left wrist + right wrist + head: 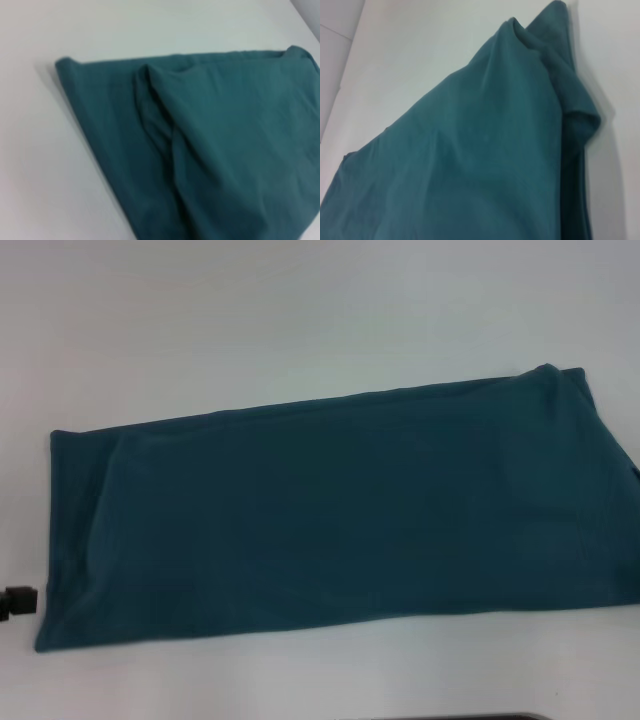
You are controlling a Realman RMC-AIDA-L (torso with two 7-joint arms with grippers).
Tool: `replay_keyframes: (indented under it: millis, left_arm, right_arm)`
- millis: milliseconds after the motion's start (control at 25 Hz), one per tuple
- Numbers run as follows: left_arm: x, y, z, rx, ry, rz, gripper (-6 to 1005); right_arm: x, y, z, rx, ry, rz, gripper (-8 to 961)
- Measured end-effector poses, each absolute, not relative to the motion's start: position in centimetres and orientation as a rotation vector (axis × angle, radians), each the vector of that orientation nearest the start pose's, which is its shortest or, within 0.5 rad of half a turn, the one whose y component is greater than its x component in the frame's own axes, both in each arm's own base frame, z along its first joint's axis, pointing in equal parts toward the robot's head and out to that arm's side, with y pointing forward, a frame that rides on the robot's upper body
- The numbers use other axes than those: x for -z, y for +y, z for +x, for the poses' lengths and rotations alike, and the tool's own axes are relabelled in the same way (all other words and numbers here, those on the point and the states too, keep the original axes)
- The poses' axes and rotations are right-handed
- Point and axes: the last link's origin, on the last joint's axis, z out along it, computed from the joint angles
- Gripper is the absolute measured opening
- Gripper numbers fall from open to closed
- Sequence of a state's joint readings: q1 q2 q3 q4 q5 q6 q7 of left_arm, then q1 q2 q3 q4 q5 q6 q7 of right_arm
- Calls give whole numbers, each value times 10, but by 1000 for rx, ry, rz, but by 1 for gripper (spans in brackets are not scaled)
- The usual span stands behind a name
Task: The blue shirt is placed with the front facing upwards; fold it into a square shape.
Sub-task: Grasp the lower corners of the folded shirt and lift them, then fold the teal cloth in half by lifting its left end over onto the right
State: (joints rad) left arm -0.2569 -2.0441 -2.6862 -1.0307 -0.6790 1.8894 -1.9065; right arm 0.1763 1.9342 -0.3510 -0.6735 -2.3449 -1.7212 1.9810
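Note:
The blue shirt (330, 515) lies on the white table as one long folded band running from the left side to the right edge, plain fabric up, with no lettering or collar showing. A layered fold with a raised crease crosses the shirt (210, 145) in the left wrist view. In the right wrist view the shirt (485, 155) has a bunched, rumpled corner at one end. A small black part of my left gripper (18, 601) pokes in at the left edge, just beside the shirt's near left corner. My right gripper is out of view.
The white table (300, 310) stretches bare beyond the shirt's far edge, and a narrower strip runs along the near side. A thin dark object (480, 717) peeks in at the bottom edge of the head view.

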Motion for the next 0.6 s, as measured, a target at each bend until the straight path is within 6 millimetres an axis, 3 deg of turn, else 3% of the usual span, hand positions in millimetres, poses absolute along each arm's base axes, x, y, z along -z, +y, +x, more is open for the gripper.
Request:
replay_keyframes:
  millis: [200, 400, 600]
  left_arm:
    - [-80, 225, -357, 229, -1559, -2479, 81]
    - [-86, 236, -358, 248, -1558, -2408, 146]
    - [-96, 258, -355, 364, -1518, -2314, 288]
  right_arm:
    - [-84, 194, 405, -553, 1881, -2099, 12]
    - [-101, 202, 401, -633, 1839, -2082, 193]
    - [-117, 216, 395, -707, 1764, -2074, 436]
